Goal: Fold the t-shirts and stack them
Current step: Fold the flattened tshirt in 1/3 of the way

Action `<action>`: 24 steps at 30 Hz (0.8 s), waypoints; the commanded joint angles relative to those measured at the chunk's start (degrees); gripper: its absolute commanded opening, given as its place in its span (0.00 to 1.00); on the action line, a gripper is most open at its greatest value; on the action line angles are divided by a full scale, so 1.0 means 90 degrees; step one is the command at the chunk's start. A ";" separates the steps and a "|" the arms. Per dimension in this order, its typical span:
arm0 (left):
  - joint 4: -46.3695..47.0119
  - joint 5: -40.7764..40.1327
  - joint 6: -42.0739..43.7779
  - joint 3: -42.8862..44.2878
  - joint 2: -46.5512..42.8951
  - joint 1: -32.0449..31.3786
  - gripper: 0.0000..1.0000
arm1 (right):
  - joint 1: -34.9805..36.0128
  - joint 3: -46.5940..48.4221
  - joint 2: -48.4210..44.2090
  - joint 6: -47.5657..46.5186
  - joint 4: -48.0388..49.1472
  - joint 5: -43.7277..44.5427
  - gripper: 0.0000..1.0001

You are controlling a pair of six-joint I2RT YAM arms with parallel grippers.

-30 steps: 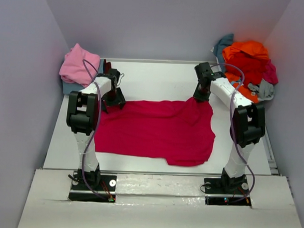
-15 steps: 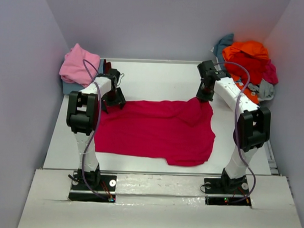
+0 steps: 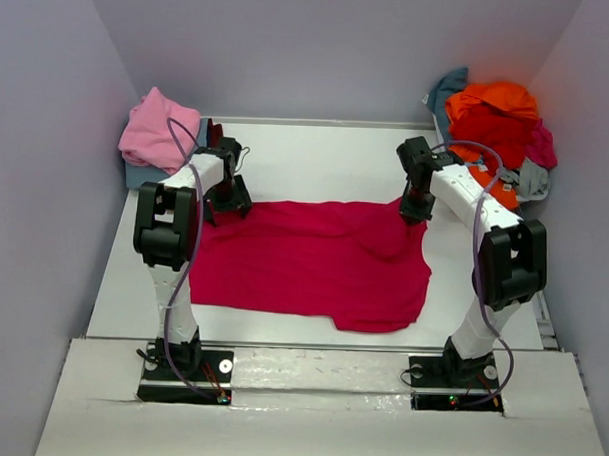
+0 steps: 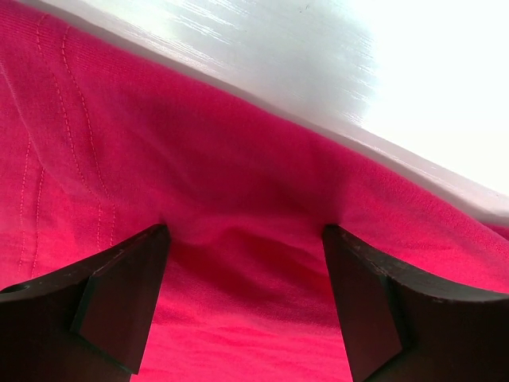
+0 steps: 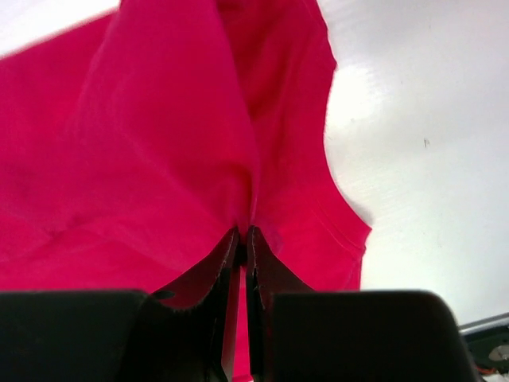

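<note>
The red shirt, not yet folded, is pinched by the right gripper and lies under the spread left gripper; a pile is left beyond the right gripper.

A robotics lab cell — bare pale walls box in a white table, with the left arm and right arm bolted at its near edge.

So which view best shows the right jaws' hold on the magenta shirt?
Right wrist: jaws shut on a raised pleat of the magenta shirt. Top external shows only the right arm over its far corner; left wrist misses it.
</note>
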 commanded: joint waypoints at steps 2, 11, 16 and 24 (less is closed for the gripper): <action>-0.0190 -0.0130 0.0109 0.0199 -0.0198 0.0030 0.90 | -0.0028 -0.0406 -0.0553 0.0191 -0.0273 0.0144 0.13; -0.0180 -0.0130 0.0129 0.0160 -0.0267 0.0030 0.90 | -0.0028 -0.0777 -0.0319 0.0152 -0.0088 0.0213 0.39; -0.0200 -0.0149 0.0129 0.0170 -0.0325 0.0030 0.90 | -0.0028 -0.0817 -0.0241 0.0132 -0.0058 0.0125 0.60; -0.0209 -0.0150 0.0119 0.0140 -0.0345 0.0030 0.90 | -0.0028 -0.0622 -0.0173 0.0035 0.0146 -0.0255 0.63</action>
